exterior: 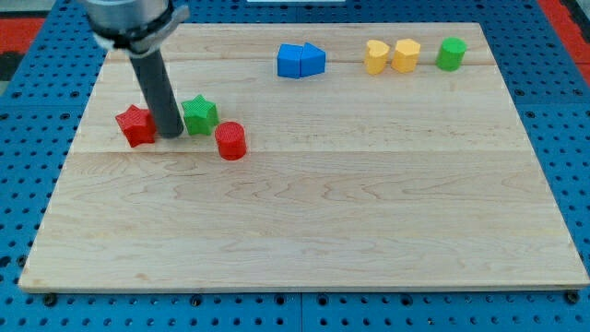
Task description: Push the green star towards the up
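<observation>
The green star (200, 114) lies on the wooden board (304, 212) at the view's upper left. My tip (171, 135) is down on the board just left of the star, between it and a red star (136, 124). The tip sits close against the green star's left side; I cannot tell if it touches. A red cylinder (230, 140) stands just right of and below the green star.
Near the view's top edge stand two blue blocks (300, 60) side by side, a yellow heart (375, 55), a yellow hexagonal block (406, 54) and a green cylinder (451, 53). A blue pegboard (572, 166) surrounds the board.
</observation>
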Available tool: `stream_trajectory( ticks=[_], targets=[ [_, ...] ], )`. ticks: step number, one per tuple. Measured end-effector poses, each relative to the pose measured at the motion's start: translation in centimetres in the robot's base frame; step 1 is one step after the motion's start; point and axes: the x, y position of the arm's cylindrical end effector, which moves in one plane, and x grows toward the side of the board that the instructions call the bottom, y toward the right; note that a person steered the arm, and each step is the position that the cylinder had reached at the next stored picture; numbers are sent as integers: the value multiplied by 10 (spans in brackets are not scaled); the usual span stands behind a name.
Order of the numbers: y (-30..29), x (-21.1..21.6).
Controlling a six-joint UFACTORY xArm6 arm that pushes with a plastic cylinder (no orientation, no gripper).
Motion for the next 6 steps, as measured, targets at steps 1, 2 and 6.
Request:
stream_trajectory(
  ticks=[1, 2, 6],
  targets=[
    [31, -3],
    [45, -32],
    [-17, -127]
  ],
)
